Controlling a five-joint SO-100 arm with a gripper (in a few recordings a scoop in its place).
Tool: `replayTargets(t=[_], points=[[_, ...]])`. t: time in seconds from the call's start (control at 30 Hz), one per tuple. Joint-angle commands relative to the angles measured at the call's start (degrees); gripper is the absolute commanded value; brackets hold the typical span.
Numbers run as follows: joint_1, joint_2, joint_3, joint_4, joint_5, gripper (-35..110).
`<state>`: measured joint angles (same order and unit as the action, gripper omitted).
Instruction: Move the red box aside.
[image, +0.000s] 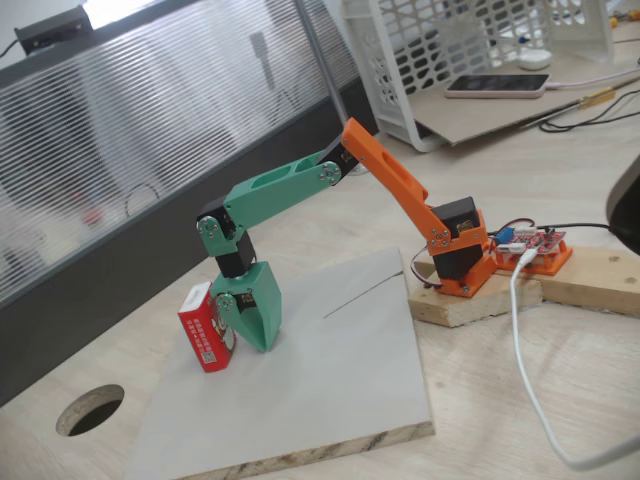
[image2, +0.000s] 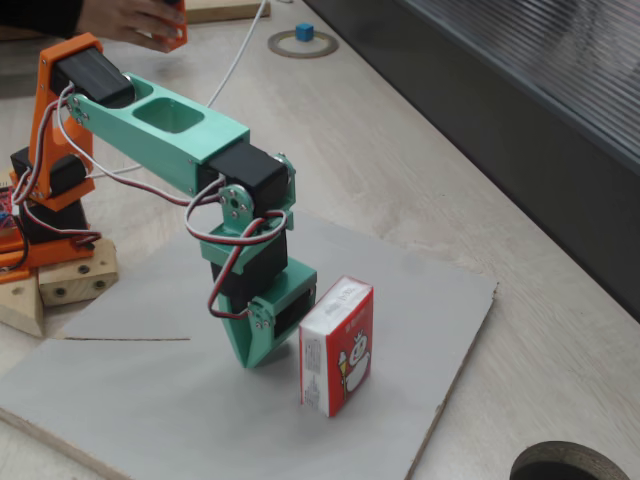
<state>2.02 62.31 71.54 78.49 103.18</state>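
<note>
box: small red rectangular carton w/ white cartoon figure (image2: 337, 346) stands upright on grey board (image2: 150, 400), nr its edge toward the counter's round hole (image: 90, 409).
hand: we see green hand (image: 248, 322) right beside the carton; can't tell if apart or together.

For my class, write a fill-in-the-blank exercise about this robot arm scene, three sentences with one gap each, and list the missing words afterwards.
1. The red box stands upright on a flat grey ____.
2. The gripper next to the box is ____ in colour.
3. The arm's base is mounted on a block of ____.

Missing words: board; green; wood
</note>
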Motion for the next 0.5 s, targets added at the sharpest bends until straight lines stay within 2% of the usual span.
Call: replayTargets(t=[0.0,0.47], points=[[0.09,2.20,-1.23,0.44,0.79,4],[-0.18,2.02,-1.23,0.44,0.79,4]])
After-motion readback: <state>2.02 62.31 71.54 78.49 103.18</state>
